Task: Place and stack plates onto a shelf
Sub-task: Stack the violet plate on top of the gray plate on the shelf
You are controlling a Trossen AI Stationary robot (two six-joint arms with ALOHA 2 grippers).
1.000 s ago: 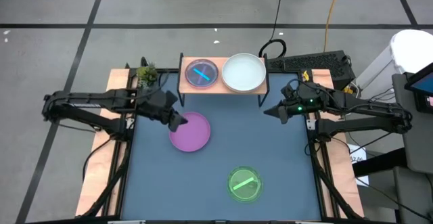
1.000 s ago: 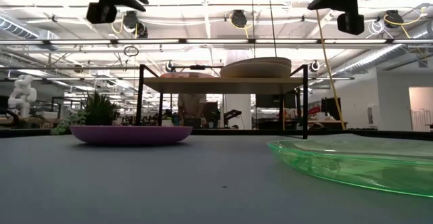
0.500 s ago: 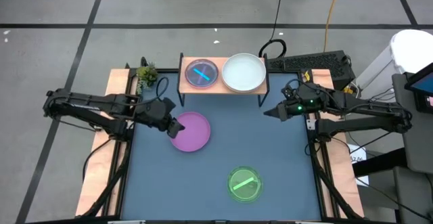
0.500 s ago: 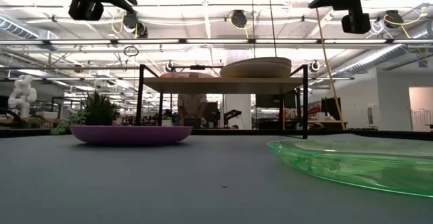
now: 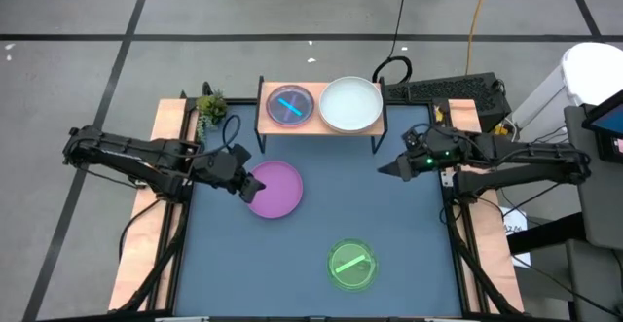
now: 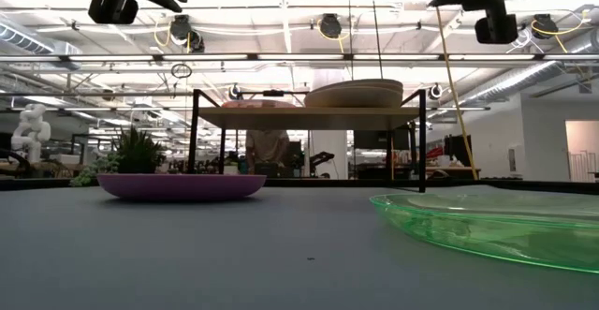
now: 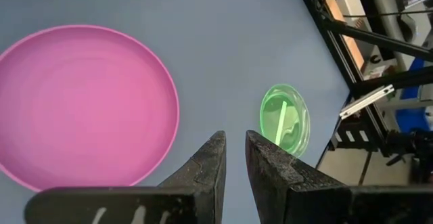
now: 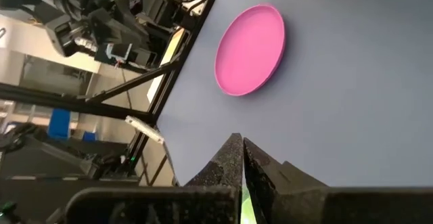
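Observation:
The shelf (image 5: 268,127) stands at the table's far edge. On it sit a small translucent plate with a blue bar (image 5: 290,105) and a white plate (image 5: 351,104). A purple plate (image 5: 275,190) rests flat on the table in front of the shelf's left end. A small green plate (image 5: 351,265) lies near the front edge. My left gripper (image 5: 253,185) hangs high over the purple plate's left rim; a narrow gap (image 7: 234,136) parts its fingers, with nothing in it. My right gripper (image 5: 385,170) hangs shut and empty by the table's right side.
A small potted plant (image 5: 210,106) stands beside the shelf's left end. Wooden side rails (image 5: 146,239) border the table on both sides. A keyboard (image 5: 443,90) lies beyond the far right corner. Bare blue table (image 5: 389,215) lies between the purple and green plates.
My left gripper has swung a little toward the table's near-left, from over the purple plate's far-left part out to above its left rim. It has stayed high. The plates have not moved.

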